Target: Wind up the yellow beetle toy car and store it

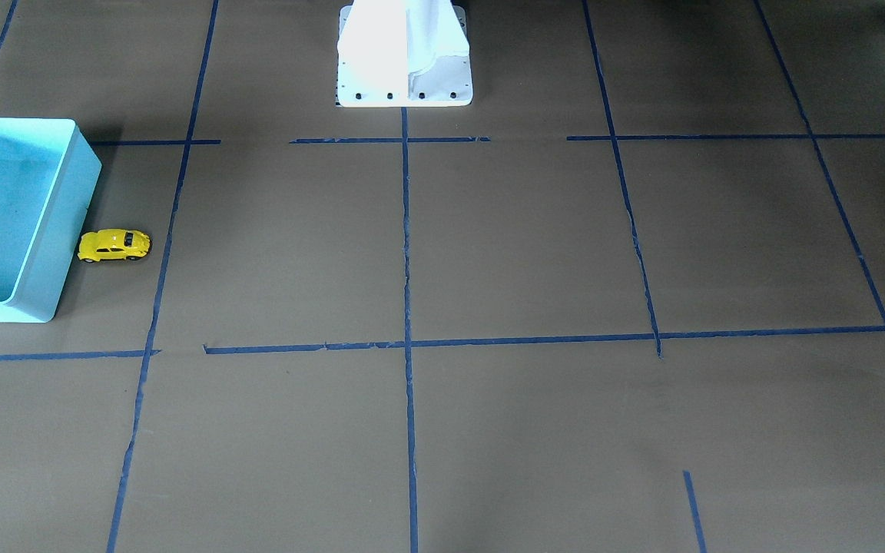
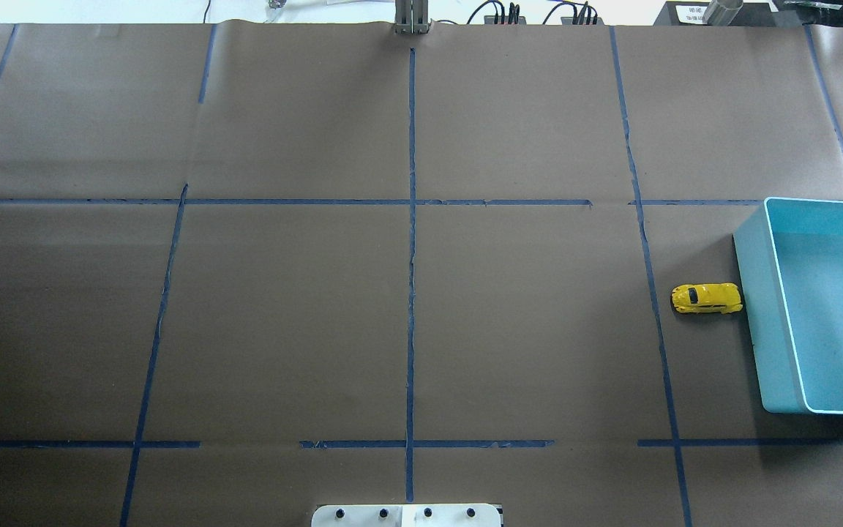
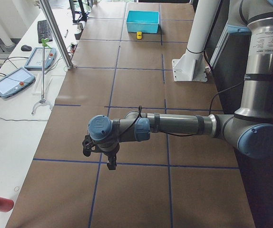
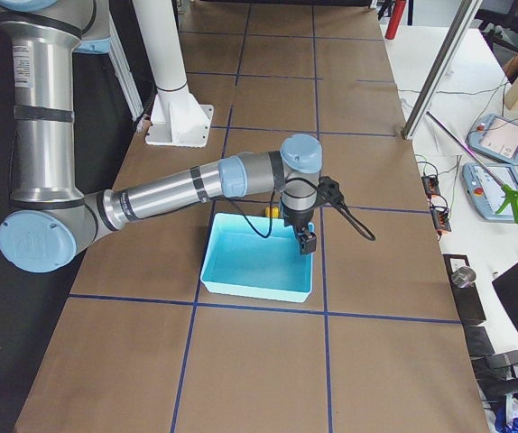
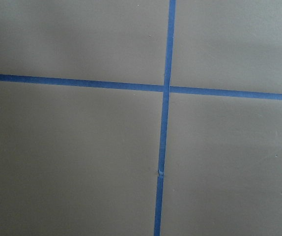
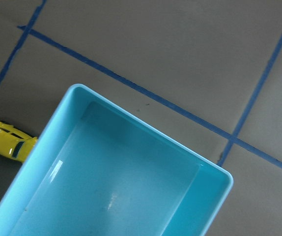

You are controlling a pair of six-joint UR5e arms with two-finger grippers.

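Note:
The yellow beetle toy car (image 1: pixel 114 245) stands on the brown table paper, its end against the outer wall of the light blue bin (image 1: pixel 66 230). In the overhead view the car (image 2: pixel 707 298) is just left of the bin (image 2: pixel 758 315). The right wrist view shows the car (image 6: pixel 6 140) beside the empty bin (image 6: pixel 151 130). My right gripper (image 4: pixel 307 242) hangs above the bin (image 4: pixel 257 287), with the car (image 4: pixel 272 213) behind it. My left gripper (image 3: pixel 109 161) hovers over bare table, far from the car (image 3: pixel 139 34). I cannot tell whether either gripper is open or shut.
The robot's white base (image 1: pixel 404 69) stands at the table's robot-side edge. Blue tape lines (image 5: pixel 164 88) cross the paper. A metal post (image 3: pixel 55 33) and tablets (image 3: pixel 13 80) are on the side bench, off the work area.

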